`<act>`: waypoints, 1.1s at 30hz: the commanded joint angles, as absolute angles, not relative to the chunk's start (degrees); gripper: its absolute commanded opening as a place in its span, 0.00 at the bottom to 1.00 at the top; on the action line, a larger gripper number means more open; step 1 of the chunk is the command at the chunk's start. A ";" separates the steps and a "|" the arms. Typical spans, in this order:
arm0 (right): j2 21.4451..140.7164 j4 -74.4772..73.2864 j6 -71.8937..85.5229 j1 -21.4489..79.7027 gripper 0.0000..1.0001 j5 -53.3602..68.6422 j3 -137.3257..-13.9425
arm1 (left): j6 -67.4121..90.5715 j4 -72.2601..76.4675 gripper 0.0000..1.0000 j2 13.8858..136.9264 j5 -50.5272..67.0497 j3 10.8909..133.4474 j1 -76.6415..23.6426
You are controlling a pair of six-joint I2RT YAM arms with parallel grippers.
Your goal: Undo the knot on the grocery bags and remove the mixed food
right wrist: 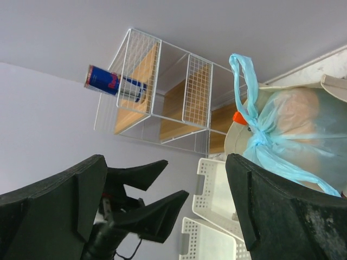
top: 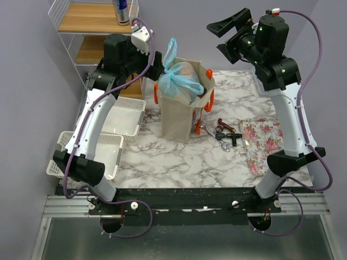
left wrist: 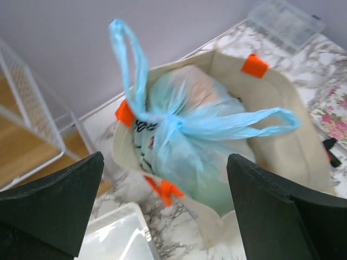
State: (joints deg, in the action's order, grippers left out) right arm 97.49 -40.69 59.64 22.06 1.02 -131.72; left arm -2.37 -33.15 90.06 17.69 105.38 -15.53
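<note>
Because the knot (left wrist: 169, 126) lies centred just ahead of your left gripper (left wrist: 165, 162), jaws apart and empty, that arm is nearer.

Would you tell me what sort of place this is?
Probably a lab bench staged as a pantry: marble-patterned table, wire shelf with a drink can, canvas tote holding a knotted plastic bag.
</note>
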 commanded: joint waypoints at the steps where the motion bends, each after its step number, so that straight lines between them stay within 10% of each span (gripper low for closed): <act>1: 100.51 -41.53 61.62 21.09 1.00 3.24 -136.31 | -5.53 -39.67 0.99 99.89 21.69 118.35 -18.68; 22: 96.51 -36.19 52.15 18.41 1.00 9.39 -120.35 | -5.13 -41.33 0.95 127.25 15.58 136.25 -21.24; 29: 92.11 -34.67 45.35 18.46 1.00 7.81 -111.13 | -0.69 -42.31 0.77 126.71 19.56 131.34 -21.31; 33: 90.85 -35.61 43.11 18.46 1.00 7.03 -106.77 | -0.86 -44.43 0.46 126.55 24.31 131.74 -21.35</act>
State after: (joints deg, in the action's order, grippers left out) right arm 92.86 -36.56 47.77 18.57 8.19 -110.02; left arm -2.26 -40.84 126.67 17.34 132.49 -20.93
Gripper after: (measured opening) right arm 0.998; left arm 0.591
